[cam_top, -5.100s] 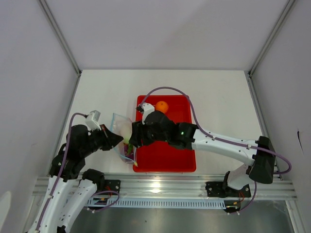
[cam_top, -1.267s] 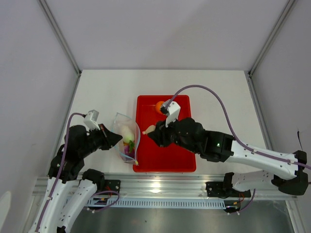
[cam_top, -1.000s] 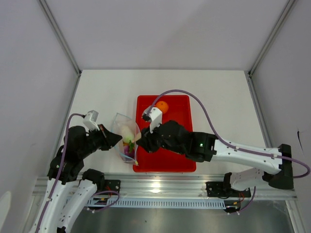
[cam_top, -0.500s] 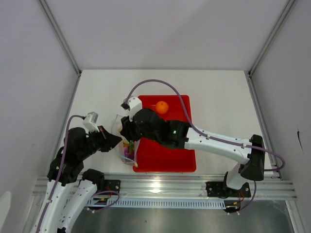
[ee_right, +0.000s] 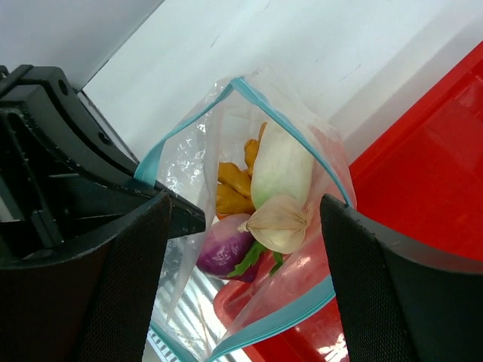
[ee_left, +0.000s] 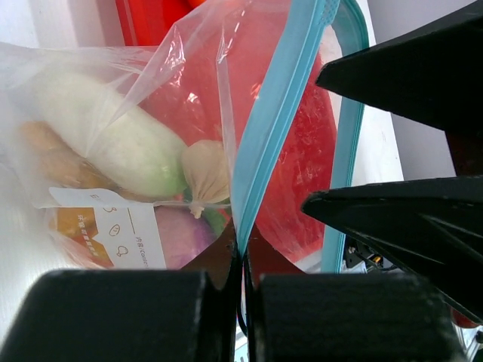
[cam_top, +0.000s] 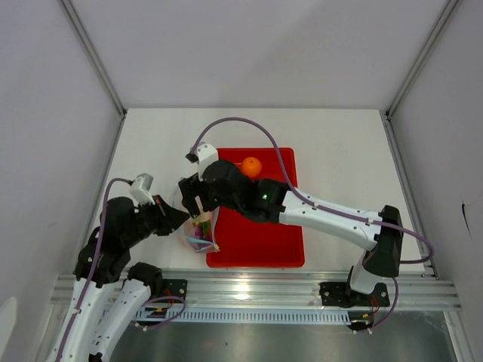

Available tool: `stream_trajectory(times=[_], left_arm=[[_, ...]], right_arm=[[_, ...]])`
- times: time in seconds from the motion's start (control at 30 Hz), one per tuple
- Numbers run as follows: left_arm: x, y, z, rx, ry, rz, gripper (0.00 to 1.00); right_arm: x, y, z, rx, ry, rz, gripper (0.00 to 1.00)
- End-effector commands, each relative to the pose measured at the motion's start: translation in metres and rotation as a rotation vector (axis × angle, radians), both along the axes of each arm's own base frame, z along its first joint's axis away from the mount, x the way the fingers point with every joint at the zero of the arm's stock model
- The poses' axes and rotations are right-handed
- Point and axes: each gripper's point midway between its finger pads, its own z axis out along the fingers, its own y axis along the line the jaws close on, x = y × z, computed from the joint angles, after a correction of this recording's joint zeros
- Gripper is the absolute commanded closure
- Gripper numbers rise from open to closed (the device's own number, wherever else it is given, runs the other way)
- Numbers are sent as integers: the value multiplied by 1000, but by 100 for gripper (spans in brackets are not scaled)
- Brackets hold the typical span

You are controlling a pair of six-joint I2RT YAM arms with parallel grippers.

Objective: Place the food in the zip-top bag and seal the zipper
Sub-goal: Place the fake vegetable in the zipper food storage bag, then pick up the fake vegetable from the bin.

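While our left gripper [ee_left: 240,260] pinches tight on the zipper [ee_left: 272,128], holding the zip-top bag [ee_left: 173,83] agape, we judge the step in hand is pulling clear. We should lift the right gripper [ee_right: 243,249] straight up so neither finger snags the floppy rim. Its jaws stand wide apart and empty, straddling the mouth from above. Directly beneath them the garlic [ee_right: 281,219] rests on the radish [ee_right: 281,170], with the onion [ee_right: 226,255] and ginger [ee_right: 230,197] lower. The right arm reaches across, wrist bent downward. Beyond that gripper, the orange [cam_top: 251,165] lies on the red tray [cam_top: 264,241], not yet bagged.
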Motion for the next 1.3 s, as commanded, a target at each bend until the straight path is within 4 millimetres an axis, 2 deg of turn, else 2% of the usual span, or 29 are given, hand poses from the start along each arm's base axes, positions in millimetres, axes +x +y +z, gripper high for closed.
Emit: stream_trajectory(times=[0.0,0.13,0.2,0.23,0.33,0.43,0.47,0.53,0.57,0.67,0.7,0.77,0.8,0.87,0.9,0.93,1.0,1.03,1.07,1.1,1.13,1.17,1.23,1.27], left_arm=[[1,-2,8,-4,-19,-11,99],[2,-2,9,-3,-22,-13,99],[2,-2,10,-2,-19,-15,99],[3,-2,11,-3,-22,-14,99],[3,-4,13,-9,-28,-20,99],[3,-6,19,-21,-35,-34,99],[3,-6,19,-18,-33,-30,100],[3,-4,20,-16,-39,-22,99],[2,-3,19,-14,-42,-16,99],[1,-4,14,-18,-29,-19,100],[1,-5,13,-21,-26,-24,99],[0,-5,13,-23,-23,-26,99],[0,-5,12,-22,-20,-25,99],[-2,-4,13,-21,-26,-24,99],[-2,-3,15,-21,-31,-20,99],[-3,-3,14,-19,-32,-19,99],[-4,-2,13,-16,-28,-18,100],[-4,-2,11,-13,-21,-17,100],[-5,-2,11,-13,-21,-17,100],[-6,-2,10,-13,-17,-18,99],[-6,-1,10,-12,-18,-16,99],[-7,-1,10,-12,-18,-16,100],[-8,0,10,-8,-17,-14,99],[-8,1,9,-5,-15,-11,99]], right_arm=[[4,-10,51,92,-72,-14,19],[1,-33,82,145,-121,-46,19],[2,-54,100,181,-156,-92,19],[3,-70,115,210,-181,-116,19],[16,-97,111,190,-207,-205,20],[39,-128,96,154,-190,-317,20],[52,-143,85,135,-178,-366,20],[64,-155,73,136,-150,-398,21],[79,-168,59,135,-130,-451,21],[101,-176,33,123,-78,-477,21],[117,-181,12,84,-51,-518,21],[134,-186,-10,32,-26,-562,21],[149,-186,-35,-17,3,-593,21],[166,-187,-56,-60,22,-626,22],[179,-189,-89,-123,68,-658,23],[190,-186,-94,-130,81,-675,24],[201,-181,-123,-187,138,-675,25],[208,-177,-155,-241,184,-675,25],[216,-167,-154,-229,181,-662,26],[219,-161,-162,-235,189,-646,25],[222,-156,-179,-257,203,-627,24],[227,-147,-177,-230,198,-604,22],[232,-139,-180,-218,190,-582,15],[236,-137,-183,-217,183,-582,7]])
